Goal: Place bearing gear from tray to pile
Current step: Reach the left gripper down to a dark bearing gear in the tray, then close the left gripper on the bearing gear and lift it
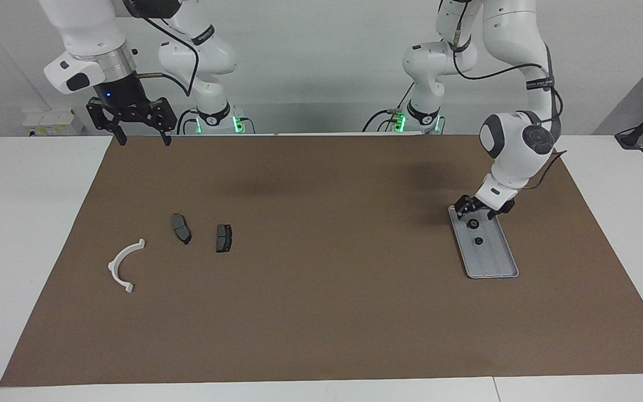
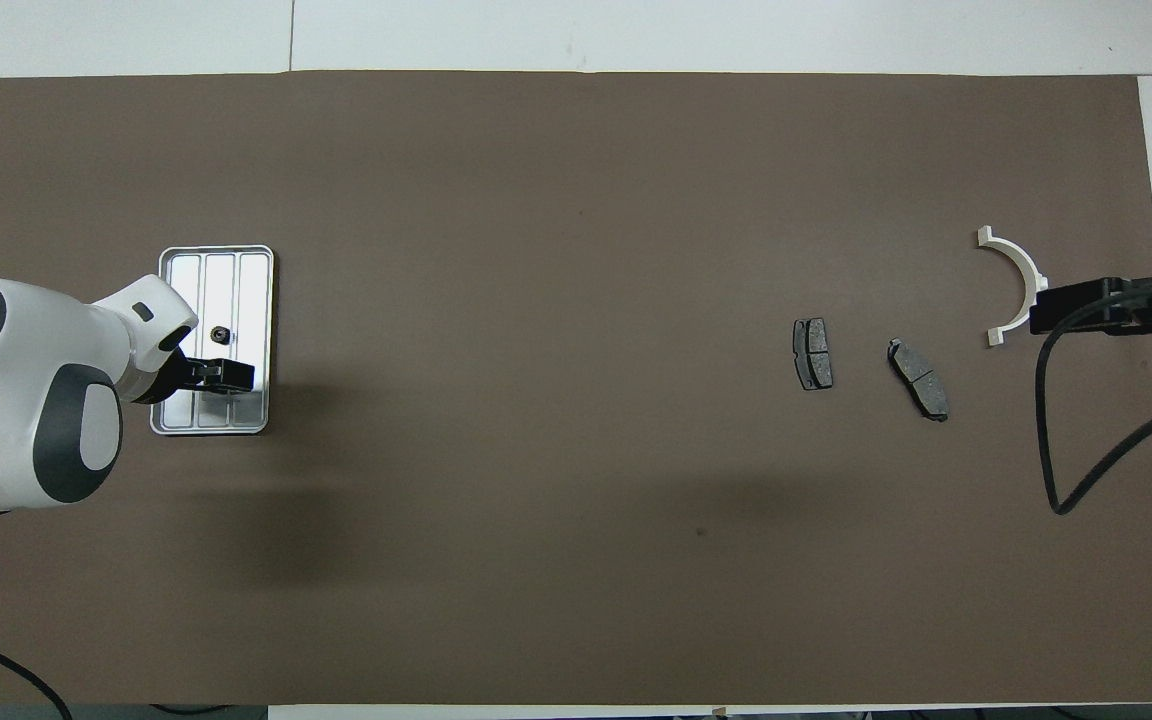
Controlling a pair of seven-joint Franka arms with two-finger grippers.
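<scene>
While left gripper [image 1: 483, 207] sits low over tray [image 1: 497, 262] end nearer robots, its fingers are wide open, holding nothing. Two bearing gears: one [image 1: 473, 224] at fingertips, other [image 1: 478, 241] mid-tray. I'd centre on the first, close gently. Right gripper [image 1: 143, 133] waits, fingers spread, empty.

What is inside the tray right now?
Two small dark bearing gears lie in the tray: one near its middle, the other at the end nearer the robots, right under the left claw. The claw covers part of that end.

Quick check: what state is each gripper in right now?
Left gripper: low over the tray, at a bearing gear; open, holding nothing.
Right gripper: open, empty, waiting raised.
</scene>
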